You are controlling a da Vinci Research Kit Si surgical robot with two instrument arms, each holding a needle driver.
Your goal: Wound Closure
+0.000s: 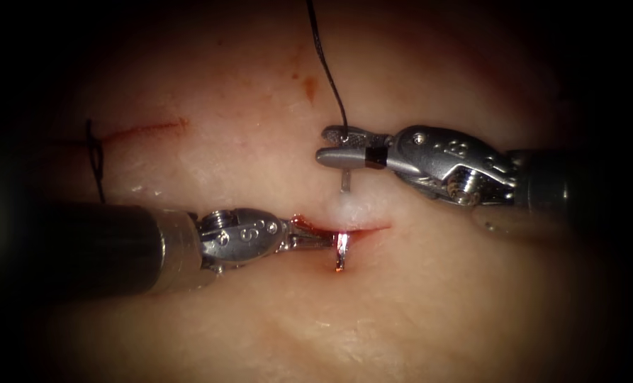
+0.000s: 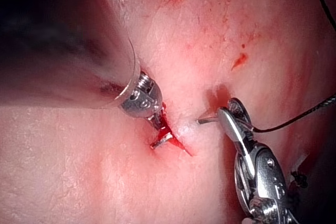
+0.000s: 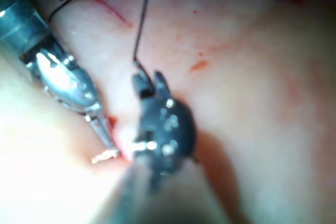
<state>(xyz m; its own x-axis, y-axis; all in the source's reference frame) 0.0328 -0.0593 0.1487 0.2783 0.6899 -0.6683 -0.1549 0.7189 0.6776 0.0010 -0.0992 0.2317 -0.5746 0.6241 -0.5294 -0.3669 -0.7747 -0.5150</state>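
The tissue (image 1: 429, 305) lies pale under my tools. Nearest, my left tool (image 1: 336, 245) sits beside the needle (image 1: 340, 254) where its tip emerges at the cut (image 1: 362, 228). Beyond, my right tool (image 1: 330, 146) clamps the needle's tail, thread (image 1: 328, 67) trailing toward the far edge.

Endoscope looks down from above and in front at the cut (image 1: 359, 230). Both wrist cameras sit very close along their shafts; all share the cut.
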